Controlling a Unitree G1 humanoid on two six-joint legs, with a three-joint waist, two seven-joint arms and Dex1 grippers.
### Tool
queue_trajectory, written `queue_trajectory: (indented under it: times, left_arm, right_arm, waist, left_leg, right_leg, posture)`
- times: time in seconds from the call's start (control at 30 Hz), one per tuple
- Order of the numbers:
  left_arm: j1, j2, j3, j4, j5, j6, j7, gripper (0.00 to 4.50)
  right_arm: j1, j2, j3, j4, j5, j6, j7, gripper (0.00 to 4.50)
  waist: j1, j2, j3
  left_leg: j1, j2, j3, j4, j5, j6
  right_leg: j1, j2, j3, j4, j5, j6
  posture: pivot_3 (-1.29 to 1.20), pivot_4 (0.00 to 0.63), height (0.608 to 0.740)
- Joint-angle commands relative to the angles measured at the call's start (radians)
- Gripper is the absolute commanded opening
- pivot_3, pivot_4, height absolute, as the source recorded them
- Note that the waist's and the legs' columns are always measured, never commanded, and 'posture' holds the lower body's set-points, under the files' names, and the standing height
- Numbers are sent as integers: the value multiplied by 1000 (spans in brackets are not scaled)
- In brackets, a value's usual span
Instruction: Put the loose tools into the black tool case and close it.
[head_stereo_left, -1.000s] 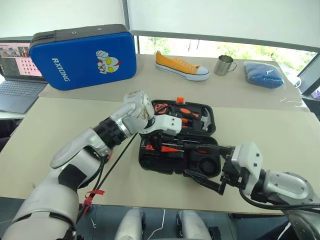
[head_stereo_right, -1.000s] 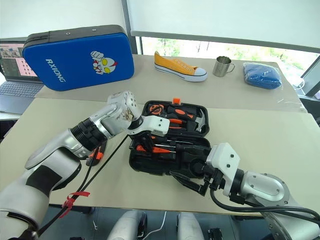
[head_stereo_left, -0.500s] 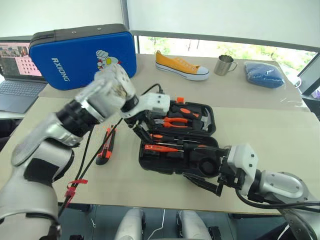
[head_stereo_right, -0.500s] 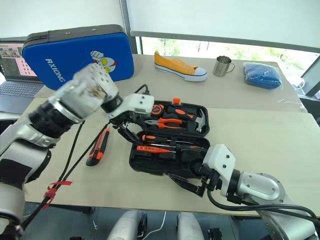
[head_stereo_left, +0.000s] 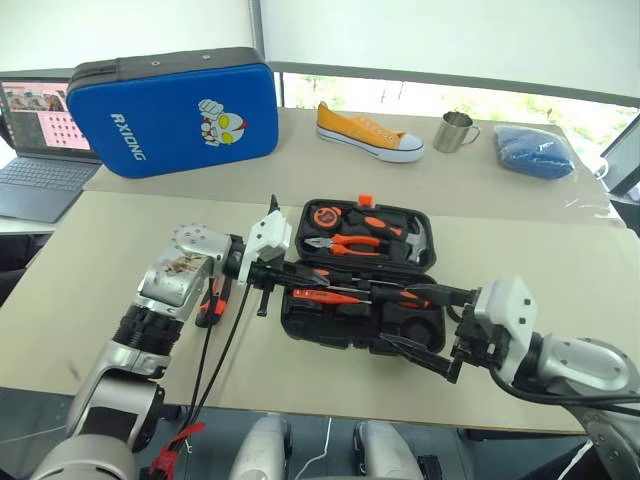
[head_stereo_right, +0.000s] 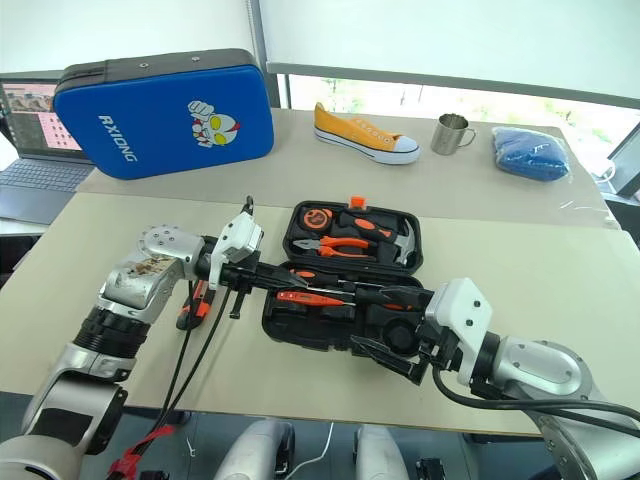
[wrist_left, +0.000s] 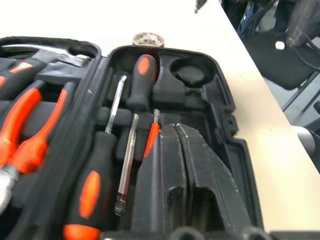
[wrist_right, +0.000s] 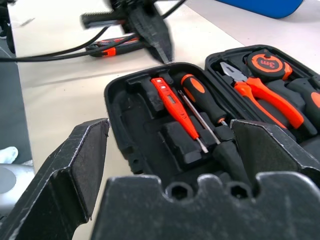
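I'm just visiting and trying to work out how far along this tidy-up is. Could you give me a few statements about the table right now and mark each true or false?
1. The black moulded plastic tool case lies open. True.
2. The orange-and-black utility knife is already in the case. False: it lies on the beige table, beside the case.
3. The slim orange tester screwdriver sits in a slot inside the case. True.
4. The left pincer is wide open. False: its fingers are shut together, holding nothing.
5. The right pincer is open at the case's near edge. True.
6. The yellow canvas sneaker stands inside the case. False: it sits on the far table.
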Motion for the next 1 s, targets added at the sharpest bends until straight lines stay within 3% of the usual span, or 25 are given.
queue_trajectory:
  times: [0.03,0.7,1.0]
  left_arm:
    - [-6,-39,22,40,3,-64,35,78]
    - [3,-100,-109,359,251,-519,31,78]
    - [-22,-114,-129,486,305,-593,51,78]
  right_arm:
    - [-3,-20,-48,-2,27,9,13,4500]
    - [-18,-23,-45,-9,42,34,-6,4500]
    - [-20,-23,-41,-12,43,29,-6,4500]
  waist:
    - [1,0,0]
    - [2,1,-1]
    - [2,1,-1]
  left_leg:
    - [0,0,0,0,0,0]
    - [1,-1,0,0,0,0]
    - [12,-1,0,-2,-1,1]
  right_leg:
    - [0,0,0,0,0,0]
    - [2,0,0,0,0,0]
    - [13,0,0,-3,0,1]
  posture:
    - [0,150,740]
    - [0,150,740]
    - [0,150,740]
